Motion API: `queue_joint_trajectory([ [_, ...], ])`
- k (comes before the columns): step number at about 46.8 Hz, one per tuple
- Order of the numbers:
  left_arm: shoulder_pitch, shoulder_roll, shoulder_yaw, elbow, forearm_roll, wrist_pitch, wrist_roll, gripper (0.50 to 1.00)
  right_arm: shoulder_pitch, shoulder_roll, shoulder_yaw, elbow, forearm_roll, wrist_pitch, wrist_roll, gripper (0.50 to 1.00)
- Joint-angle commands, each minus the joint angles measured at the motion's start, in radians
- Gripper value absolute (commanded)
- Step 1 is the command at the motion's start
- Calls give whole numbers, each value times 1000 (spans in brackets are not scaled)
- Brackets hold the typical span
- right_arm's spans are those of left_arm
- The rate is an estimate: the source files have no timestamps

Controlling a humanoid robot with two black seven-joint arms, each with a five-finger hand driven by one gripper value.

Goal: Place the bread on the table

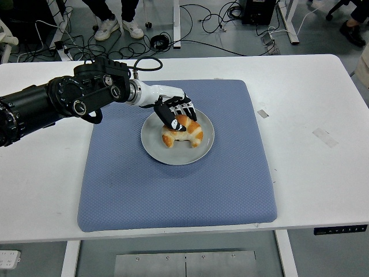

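Observation:
A golden croissant (185, 134) lies flat on a grey round plate (202, 147) in the middle of a blue mat (173, 190). My left hand (175, 113) reaches in from the left. Its black thumb rests on the bread's upper left part, and the fingers (185, 109) drape over the bread's upper middle. The part of the croissant under the hand is hidden. The right arm does not show.
White tabletop (311, 115) surrounds the mat on all sides, with small tape marks (263, 113) to the right. Beyond the far edge are cables on the floor and a person's feet (118, 26).

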Motion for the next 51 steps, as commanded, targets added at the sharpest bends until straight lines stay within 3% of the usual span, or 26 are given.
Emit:
queue_joint_trajectory([
  [1, -4, 3, -5, 0, -1, -1, -1, 640, 0, 0, 0, 0, 0, 0, 1, 1000],
  [12, -43, 33, -6, 6, -14, 0, 0, 642, 0, 0, 0, 0, 0, 0, -1, 1000],
  [25, -55, 121, -14, 14, -16, 34, -1, 645, 0, 0, 0, 0, 0, 0, -1, 1000],
  [40, -34, 227, -15, 16, -16, 68, -3, 657, 0, 0, 0, 0, 0, 0, 1, 1000],
  [51, 22, 241, -15, 59, -14, 88, -3, 664, 0, 0, 0, 0, 0, 0, -1, 1000],
])
